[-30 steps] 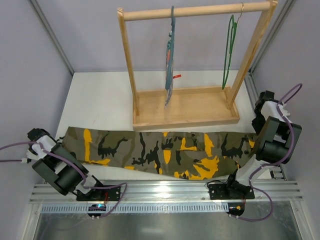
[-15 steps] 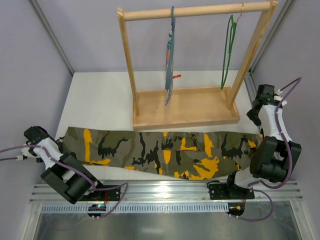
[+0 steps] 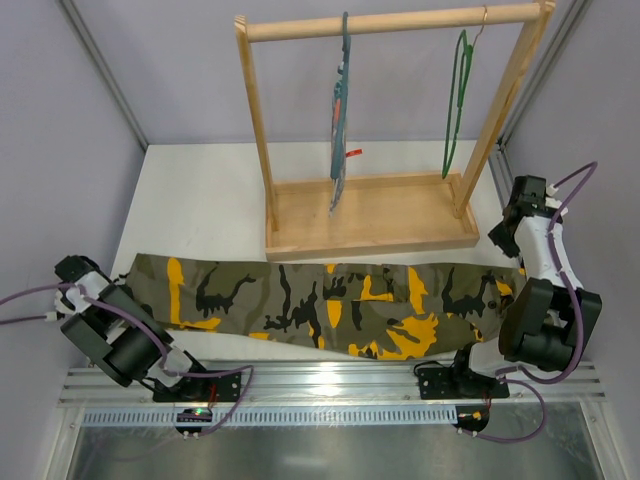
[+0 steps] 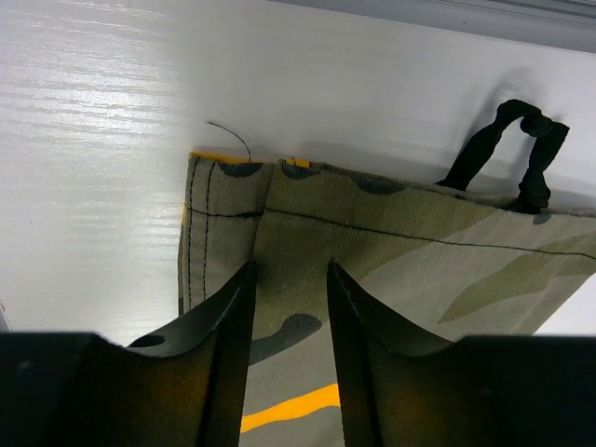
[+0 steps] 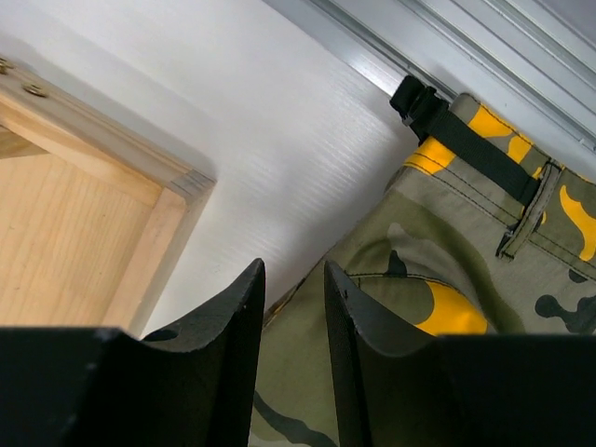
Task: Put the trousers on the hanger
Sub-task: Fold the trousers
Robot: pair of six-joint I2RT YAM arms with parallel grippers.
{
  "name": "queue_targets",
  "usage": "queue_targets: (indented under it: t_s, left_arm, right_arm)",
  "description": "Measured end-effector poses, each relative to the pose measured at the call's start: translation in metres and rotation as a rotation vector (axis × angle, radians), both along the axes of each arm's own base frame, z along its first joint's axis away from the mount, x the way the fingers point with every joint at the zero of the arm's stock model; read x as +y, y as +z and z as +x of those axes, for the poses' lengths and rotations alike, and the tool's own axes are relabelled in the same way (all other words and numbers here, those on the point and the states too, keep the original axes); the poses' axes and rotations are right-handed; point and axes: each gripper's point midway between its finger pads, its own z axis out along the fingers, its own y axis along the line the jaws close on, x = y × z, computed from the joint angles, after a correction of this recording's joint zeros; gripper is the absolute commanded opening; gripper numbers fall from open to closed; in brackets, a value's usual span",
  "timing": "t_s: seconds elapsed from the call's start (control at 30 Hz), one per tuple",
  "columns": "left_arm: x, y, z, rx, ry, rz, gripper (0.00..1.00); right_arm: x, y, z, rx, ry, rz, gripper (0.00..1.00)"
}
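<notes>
Trousers are lying flat and stretched out across the near part of the white worktop, reaching from its left side to its right side, just behind the metal rail where both arms are fixed. Behind the cloth a wooden rack is standing, and its low base frame is sitting just beside the far edge of the trousers, between them and the things hanging above. The hanger, thin and green, is hanging from the top of the rack near the right post, well apart from the trousers. More to the left on the same rack a striped cloth is hanging down. The left hand is hovering over the left end of the trousers; its two fingers are standing apart with a clear gap, and the camouflage cloth is showing between them without being pinched. I cannot tell if the tips are touching the cloth. A black loop is sticking out from the edge of this end onto the worktop. The right hand is hanging above the right end, also with its fingers parted and holding nothing; under it the edge of the trousers is lying near the corner of the rack's base, and a black strap is running along the edge of the cloth.
</notes>
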Motion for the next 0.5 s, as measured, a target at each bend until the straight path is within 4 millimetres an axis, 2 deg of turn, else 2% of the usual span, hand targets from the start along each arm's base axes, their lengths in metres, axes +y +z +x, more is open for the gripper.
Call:
queue_targets:
  t_s: [0.03, 0.13, 0.17, 0.23, 0.5]
  left_arm:
    - [0.000, -0.001, 0.001, 0.001, -0.001, -0.001, 0.35]
    - [-0.001, -0.005, 0.001, 0.007, 0.002, -0.011, 0.20]
    - [-0.001, -0.006, 0.001, 0.010, 0.002, -0.015, 0.11]
    - [-0.002, -0.008, 0.001, 0.015, 0.001, -0.022, 0.02]
    - [-0.005, 0.002, 0.003, 0.009, -0.011, -0.037, 0.01]
  right_arm:
    - [0.000, -0.003, -0.001, 0.006, 0.000, 0.001, 0.35]
    - [0.003, -0.015, -0.010, 0.035, -0.002, 0.010, 0.35]
    - [0.004, -0.019, -0.013, 0.046, -0.003, 0.014, 0.35]
    - [0.006, -0.025, -0.020, 0.061, -0.006, 0.017, 0.35]
    - [0.011, -0.041, -0.033, 0.077, -0.039, 0.038, 0.35]
